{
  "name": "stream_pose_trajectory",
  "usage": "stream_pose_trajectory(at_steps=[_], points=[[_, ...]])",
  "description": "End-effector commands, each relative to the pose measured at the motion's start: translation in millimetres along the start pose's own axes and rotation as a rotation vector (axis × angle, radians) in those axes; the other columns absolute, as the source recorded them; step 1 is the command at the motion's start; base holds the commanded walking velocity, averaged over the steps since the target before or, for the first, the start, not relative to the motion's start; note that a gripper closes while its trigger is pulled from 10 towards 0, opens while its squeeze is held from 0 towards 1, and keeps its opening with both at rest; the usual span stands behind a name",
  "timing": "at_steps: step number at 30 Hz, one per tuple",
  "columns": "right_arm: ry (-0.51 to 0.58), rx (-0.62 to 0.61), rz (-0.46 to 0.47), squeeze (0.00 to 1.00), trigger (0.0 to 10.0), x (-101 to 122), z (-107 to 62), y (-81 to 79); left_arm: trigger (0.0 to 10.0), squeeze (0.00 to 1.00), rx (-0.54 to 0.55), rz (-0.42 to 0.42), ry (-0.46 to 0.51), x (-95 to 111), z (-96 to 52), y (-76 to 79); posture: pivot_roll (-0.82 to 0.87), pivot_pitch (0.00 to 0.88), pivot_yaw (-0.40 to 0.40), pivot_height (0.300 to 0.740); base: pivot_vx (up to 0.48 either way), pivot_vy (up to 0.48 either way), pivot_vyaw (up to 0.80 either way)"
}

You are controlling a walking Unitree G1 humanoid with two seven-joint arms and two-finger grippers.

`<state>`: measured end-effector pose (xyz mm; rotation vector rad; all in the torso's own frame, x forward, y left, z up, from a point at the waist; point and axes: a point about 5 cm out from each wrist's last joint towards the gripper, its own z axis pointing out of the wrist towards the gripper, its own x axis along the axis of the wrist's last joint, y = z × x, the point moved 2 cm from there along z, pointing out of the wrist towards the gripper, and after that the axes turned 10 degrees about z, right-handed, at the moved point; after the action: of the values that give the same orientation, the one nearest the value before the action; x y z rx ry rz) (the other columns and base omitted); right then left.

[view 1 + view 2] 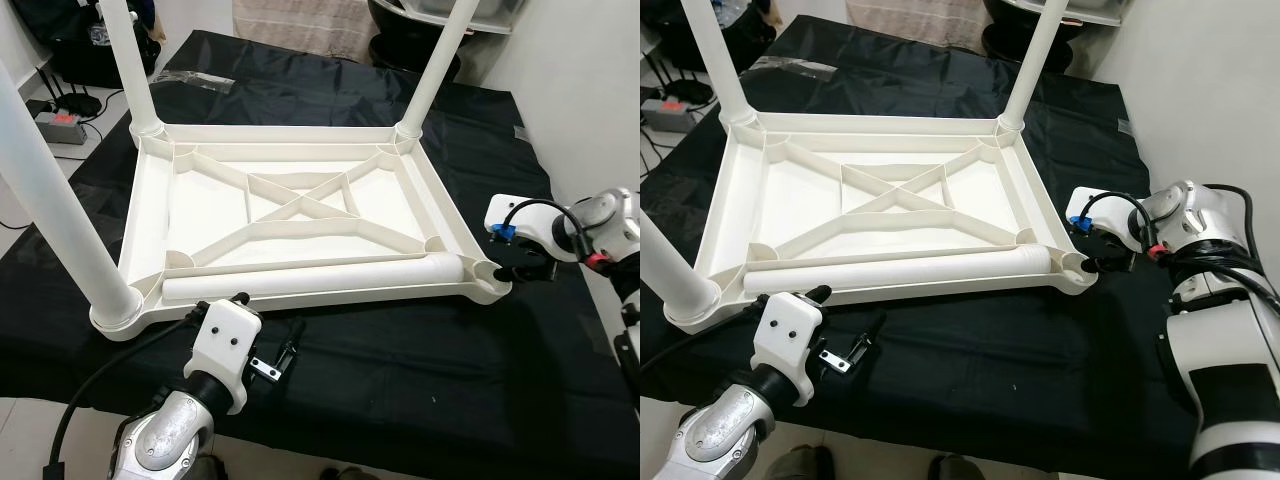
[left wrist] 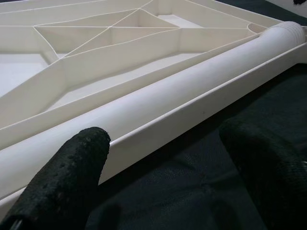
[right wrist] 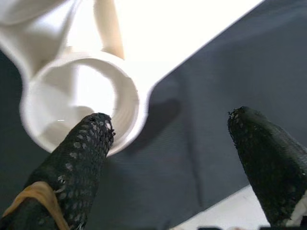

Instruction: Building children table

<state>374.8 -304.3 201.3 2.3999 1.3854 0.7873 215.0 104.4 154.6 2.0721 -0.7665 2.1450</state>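
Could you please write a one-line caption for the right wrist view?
Open right gripper beside the upturned table's empty leg socket, above black cloth.

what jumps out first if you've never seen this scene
A white upside-down table top lies on the black cloth, three legs already standing up. A loose leg lies along its near edge, beside the open left end effector. The open right end effector sits at the empty corner socket.
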Motion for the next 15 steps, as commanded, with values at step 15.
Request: stream_pose_trajectory(at_steps=[15], points=[[-0.044, 0.561, -0.093, 0.0, 10.0, -30, -3.4, -55.2, 10.0, 0.0, -0.004, 0.012, 0.0, 2, -0.5, 1.8, -0.03, 0.183, -0.16, 0.74, 0.0, 0.0, 0.0]])
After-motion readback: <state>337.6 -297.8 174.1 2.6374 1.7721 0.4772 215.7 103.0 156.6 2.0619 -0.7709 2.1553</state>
